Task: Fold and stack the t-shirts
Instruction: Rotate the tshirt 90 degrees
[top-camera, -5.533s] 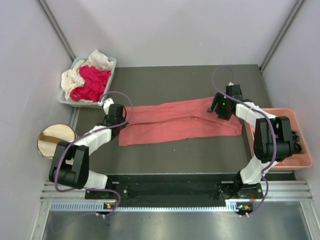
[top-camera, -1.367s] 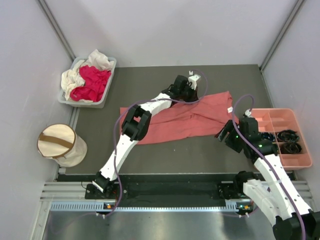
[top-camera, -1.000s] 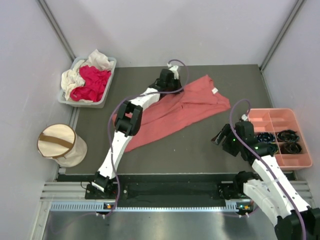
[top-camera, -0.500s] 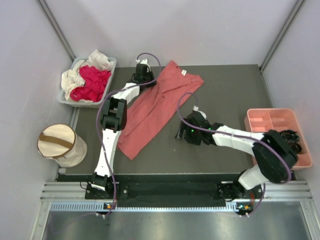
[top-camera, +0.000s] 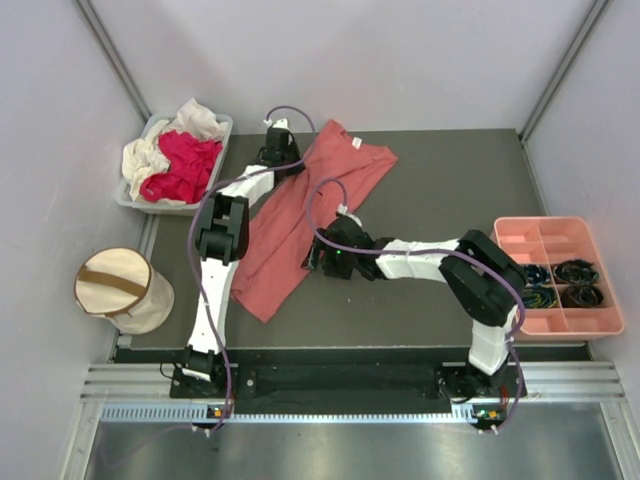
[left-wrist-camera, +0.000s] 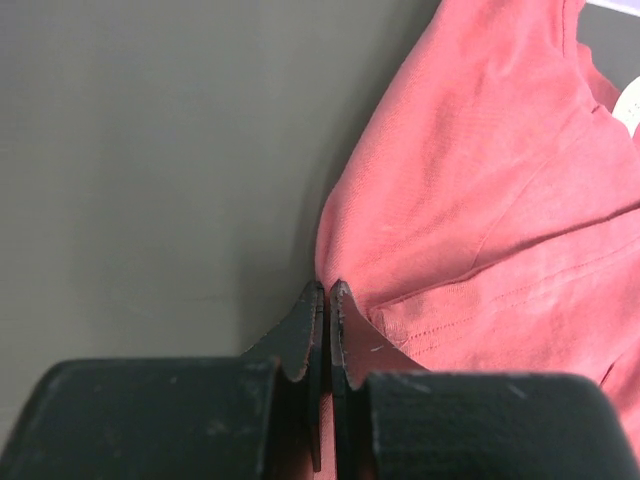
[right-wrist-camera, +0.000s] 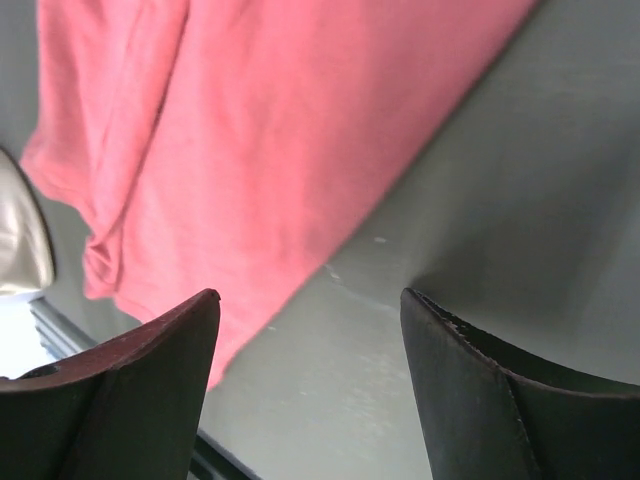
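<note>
From above, the salmon-pink shirt (top-camera: 300, 215) lies in a slanted strip just right of the grey bin (top-camera: 224, 128), the left gripper (top-camera: 279, 150) on its bin-side edge and the right gripper (top-camera: 316, 260) on the edge away from the bin
Left wrist: jaws together, clamped on the shirt's edge
Right wrist: jaws wide apart, holding nothing, beside the cloth

A salmon-pink t-shirt (top-camera: 290, 215) on a dark grey table (top-camera: 450, 180)
We see a plain magenta-red shirt (top-camera: 185, 165) and a cream-white shirt (top-camera: 143, 160); the tray (top-camera: 545, 232) at the right edge is salmon-pink too.
</note>
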